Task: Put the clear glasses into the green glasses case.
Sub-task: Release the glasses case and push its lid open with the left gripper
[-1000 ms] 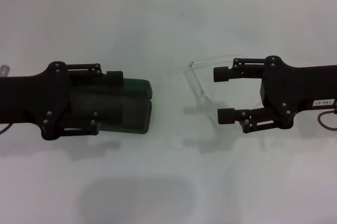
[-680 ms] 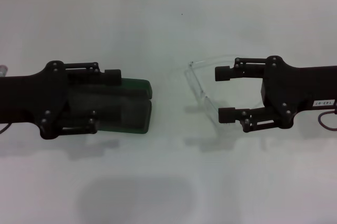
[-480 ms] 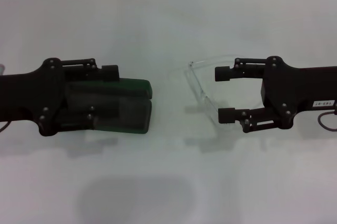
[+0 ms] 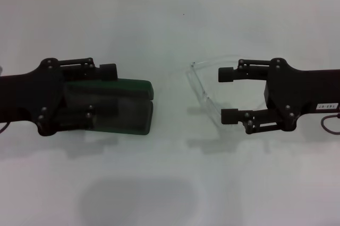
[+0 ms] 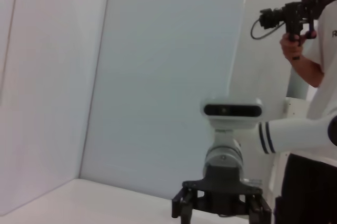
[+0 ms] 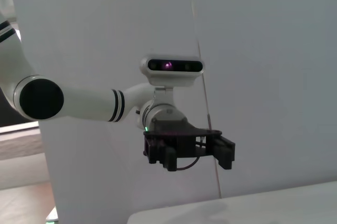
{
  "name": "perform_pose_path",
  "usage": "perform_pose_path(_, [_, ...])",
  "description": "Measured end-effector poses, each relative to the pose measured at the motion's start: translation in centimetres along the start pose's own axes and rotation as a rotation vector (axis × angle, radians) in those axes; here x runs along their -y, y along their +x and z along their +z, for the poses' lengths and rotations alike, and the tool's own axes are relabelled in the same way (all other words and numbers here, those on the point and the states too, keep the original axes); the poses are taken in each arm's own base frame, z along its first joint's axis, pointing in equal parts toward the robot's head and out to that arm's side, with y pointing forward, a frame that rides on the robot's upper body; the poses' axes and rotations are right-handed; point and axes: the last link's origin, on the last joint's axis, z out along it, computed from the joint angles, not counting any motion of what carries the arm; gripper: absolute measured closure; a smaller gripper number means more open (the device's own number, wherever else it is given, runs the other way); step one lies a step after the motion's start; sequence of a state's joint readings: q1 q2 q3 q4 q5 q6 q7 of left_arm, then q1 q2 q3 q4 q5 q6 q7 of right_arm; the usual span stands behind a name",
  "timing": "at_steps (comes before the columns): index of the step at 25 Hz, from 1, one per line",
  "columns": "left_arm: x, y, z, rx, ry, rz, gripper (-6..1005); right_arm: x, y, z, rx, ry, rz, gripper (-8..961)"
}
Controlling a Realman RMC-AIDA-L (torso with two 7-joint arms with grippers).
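Since a second ago the left gripper (image 4: pixel 103 93) has drawn back along the green glasses case (image 4: pixel 135 106), baring more of it; its jaws sit spread above the case, gripping nothing. Right gripper (image 4: pixel 227 94) barely shifted, jaws wide and empty beside the clear glasses (image 4: pixel 201 89). Bare tabletop (image 4: pixel 170 29) between case and glasses leaves room for the carry.

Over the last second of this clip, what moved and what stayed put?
The left gripper slid back toward the robot's left over the green glasses case, uncovering more of it; its fingers are spread. The right gripper barely shifted, open, with its fingertips beside the clear glasses. Case and glasses lie where they were on the white table; nothing was grasped or released.
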State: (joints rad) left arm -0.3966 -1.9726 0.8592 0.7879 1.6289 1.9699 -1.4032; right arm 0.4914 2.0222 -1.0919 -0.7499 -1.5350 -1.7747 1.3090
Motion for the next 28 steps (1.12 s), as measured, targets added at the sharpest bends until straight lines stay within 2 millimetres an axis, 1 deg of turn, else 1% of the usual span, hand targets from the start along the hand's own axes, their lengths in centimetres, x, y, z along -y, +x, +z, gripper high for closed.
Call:
perform_pose_path(2, [0.1, 0.1, -0.1, -0.016, 0.017, 0.001, 349, 0.0, 0.0, -0.1, 0.009, 0.006, -0.002, 174])
perform_pose_path(6, [0.6, 0.2, -0.5, -0.055, 0.084, -0.040, 349, 0.8, 0.2, -1.3, 0.075, 0.128, -0.042, 176])
perform_pose_path(8, [1.4, 0.8, -0.7, -0.054, 0.134, -0.107, 349, 1.9, 0.6, -2.7, 0.089, 0.263, -0.062, 177])
perform_pose_path(9, [1.8, 1.1, -0.7, -0.037, 0.156, -0.132, 350, 2.8, 1.0, -3.7, 0.093, 0.356, -0.058, 178])
perform_pose_path(10, [2.2, 1.5, -0.7, -0.011, 0.178, -0.149, 350, 3.2, 1.2, -4.3, 0.100, 0.408, -0.048, 179])
perform_pose_path(11, [2.5, 1.9, -0.5, 0.029, 0.199, -0.147, 350, 3.8, 1.4, -5.4, 0.111, 0.484, -0.031, 179])
perform_pose_path(14, [3.0, 3.1, 0.4, 0.138, 0.215, -0.111, 350, 4.3, 1.7, -7.7, 0.168, 0.605, 0.009, 181])
perform_pose_path(16, [3.3, 3.9, 1.1, 0.208, 0.207, -0.085, 350, 4.3, 1.9, -8.7, 0.190, 0.643, 0.024, 182])
perform_pose_path(21, [4.7, 5.9, 2.8, 0.427, 0.209, -0.033, 350, 3.7, 2.5, -9.2, 0.192, 0.660, 0.041, 203])
perform_pose_path(27, [5.5, 6.8, 5.3, 0.756, 0.175, 0.122, 351, 3.5, 2.7, -9.2, 0.190, 0.663, 0.049, 234])
perform_pose_path(28, [5.5, 6.8, 5.3, 0.756, 0.175, 0.122, 351, 3.5, 2.8, -9.2, 0.191, 0.663, 0.050, 234])
